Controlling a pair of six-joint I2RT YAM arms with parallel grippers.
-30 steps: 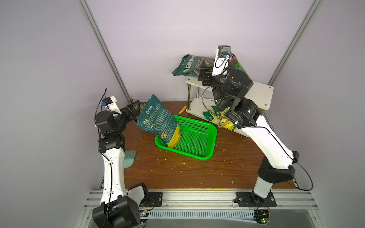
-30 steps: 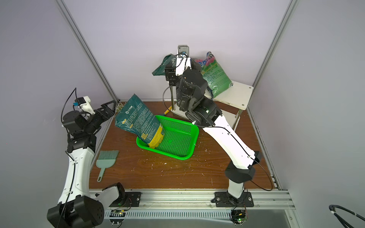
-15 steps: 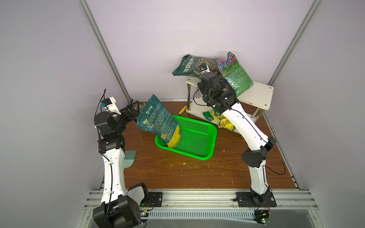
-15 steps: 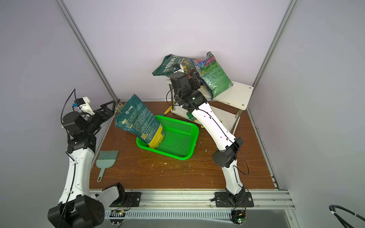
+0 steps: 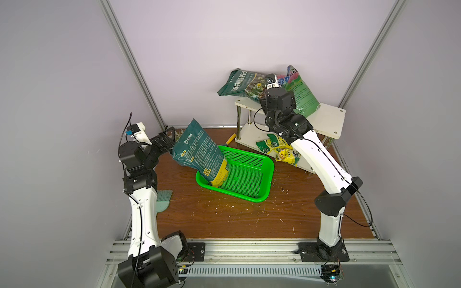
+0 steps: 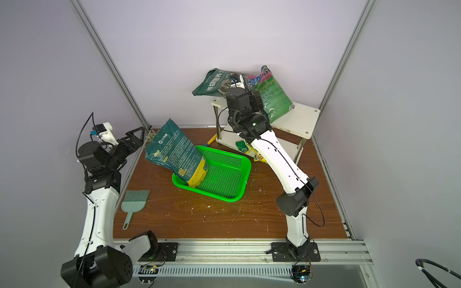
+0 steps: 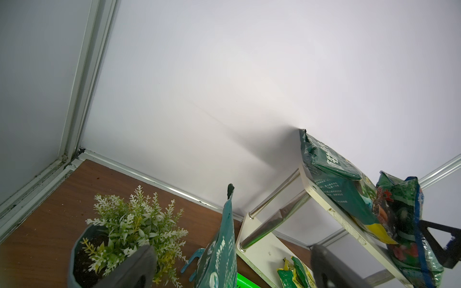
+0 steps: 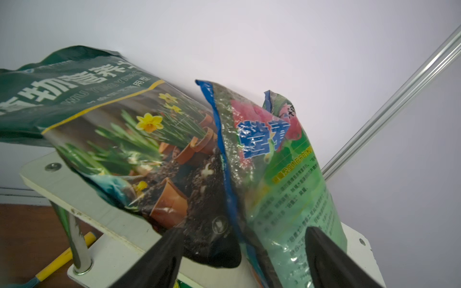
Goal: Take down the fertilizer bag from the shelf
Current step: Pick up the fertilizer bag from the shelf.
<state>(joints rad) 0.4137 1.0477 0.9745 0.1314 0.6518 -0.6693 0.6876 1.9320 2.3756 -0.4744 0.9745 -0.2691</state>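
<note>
two fertilizer bags on the shelf [image 5: 331, 117] top board, touching: daffodil bag [image 8: 104, 119] with white chinese lettering, light green bag [image 8: 287, 189] with blue chinese characters and fine print. right tool [image 8: 244, 230] spread, fingers either side of their lower ends, no pinch visible. one teal bag [image 5: 199, 152] stands in the green basket [image 5: 260, 199] on the bench; left tool [image 5: 166, 138] spread, empty, just beside it.
</note>
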